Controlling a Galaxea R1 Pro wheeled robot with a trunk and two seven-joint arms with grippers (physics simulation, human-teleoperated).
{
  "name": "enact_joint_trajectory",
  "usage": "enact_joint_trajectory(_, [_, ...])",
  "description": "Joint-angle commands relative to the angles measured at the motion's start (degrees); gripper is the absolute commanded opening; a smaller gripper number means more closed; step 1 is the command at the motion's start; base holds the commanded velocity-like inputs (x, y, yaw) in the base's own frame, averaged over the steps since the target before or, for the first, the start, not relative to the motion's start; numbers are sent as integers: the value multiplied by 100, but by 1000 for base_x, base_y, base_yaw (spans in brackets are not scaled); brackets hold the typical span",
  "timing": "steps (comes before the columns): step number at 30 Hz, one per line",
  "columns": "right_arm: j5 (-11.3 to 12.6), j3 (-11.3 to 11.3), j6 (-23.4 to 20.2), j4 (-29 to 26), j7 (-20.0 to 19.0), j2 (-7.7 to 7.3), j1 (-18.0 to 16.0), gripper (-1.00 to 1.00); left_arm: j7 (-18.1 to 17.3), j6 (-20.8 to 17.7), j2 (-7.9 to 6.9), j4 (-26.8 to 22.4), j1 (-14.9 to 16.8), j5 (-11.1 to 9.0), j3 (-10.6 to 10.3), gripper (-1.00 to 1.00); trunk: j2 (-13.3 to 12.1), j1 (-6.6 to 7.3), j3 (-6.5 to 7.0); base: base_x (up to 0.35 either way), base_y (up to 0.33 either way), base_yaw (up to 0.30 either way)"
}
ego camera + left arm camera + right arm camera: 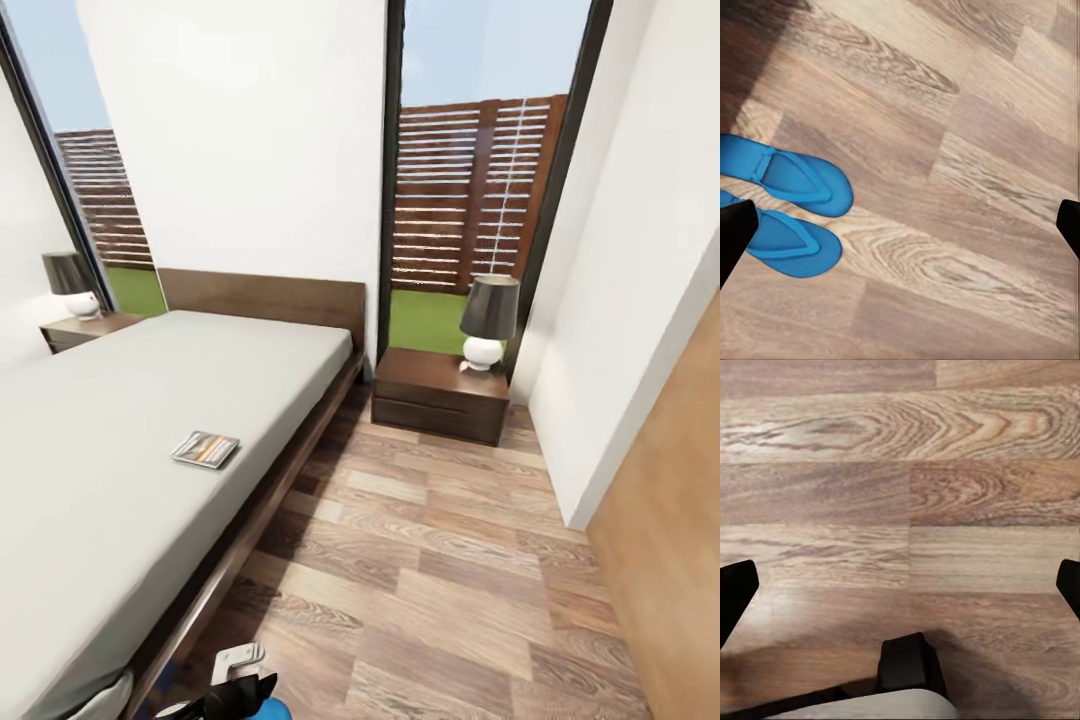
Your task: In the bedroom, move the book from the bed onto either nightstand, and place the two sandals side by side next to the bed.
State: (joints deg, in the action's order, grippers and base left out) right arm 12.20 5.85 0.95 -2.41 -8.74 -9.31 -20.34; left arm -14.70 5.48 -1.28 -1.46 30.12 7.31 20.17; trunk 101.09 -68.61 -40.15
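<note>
The book (205,449) lies flat on the pale mattress of the bed (120,420), near the edge that faces the floor. One nightstand (440,393) stands right of the headboard, and another nightstand (85,328) is at the bed's far side. In the left wrist view, two blue sandals (795,180) (791,244) lie side by side on the plank floor. My left gripper (900,229) hangs open above the floor beside them, holding nothing. My right gripper (900,589) is open over bare planks.
Each nightstand carries a lamp (488,320) (70,282). A strip of wood floor (430,560) runs between the bed and the white wall (640,300) at the right. Tall windows show grass and a slatted fence. A part of my arm (240,672) shows at the bottom edge.
</note>
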Motion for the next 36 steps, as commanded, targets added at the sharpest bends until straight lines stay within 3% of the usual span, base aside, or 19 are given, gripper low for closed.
enact_joint_trajectory(1, [15,49,10,9,-30,51,-6,100,-15,24,-3,5,2,60,49,100,2,1,-5,0,0,-300])
enact_joint_trajectory(5, [16,48,10,12,-27,211,-6,100,-16,24,-4,4,2,60,49,100,2,1,-5,0,0,-300])
enact_joint_trajectory(8, [17,48,10,12,-26,245,-6,100,-16,24,-4,0,2,60,55,100,2,1,-5,0,0,-300])
enact_joint_trajectory(21, [12,48,10,12,-31,254,-6,100,-13,24,-4,-3,2,60,57,100,2,1,-5,0,0,-293])
enact_joint_trajectory(27, [11,48,10,12,-31,254,-6,100,23,24,-4,-4,2,67,57,100,2,1,-5,0,0,-121])
enact_joint_trajectory(32, [11,48,10,12,-31,254,-6,100,550,24,-4,-9,2,84,49,100,2,1,-5,0,0,-21])
enact_joint_trajectory(34, [12,48,10,12,-31,254,-6,100,1248,24,-4,-11,2,127,44,100,2,1,-5,0,0,-6])
enact_joint_trajectory(36, [15,48,10,12,-31,254,-6,100,1622,24,-4,-11,2,164,42,100,2,1,-5,0,0,-3])
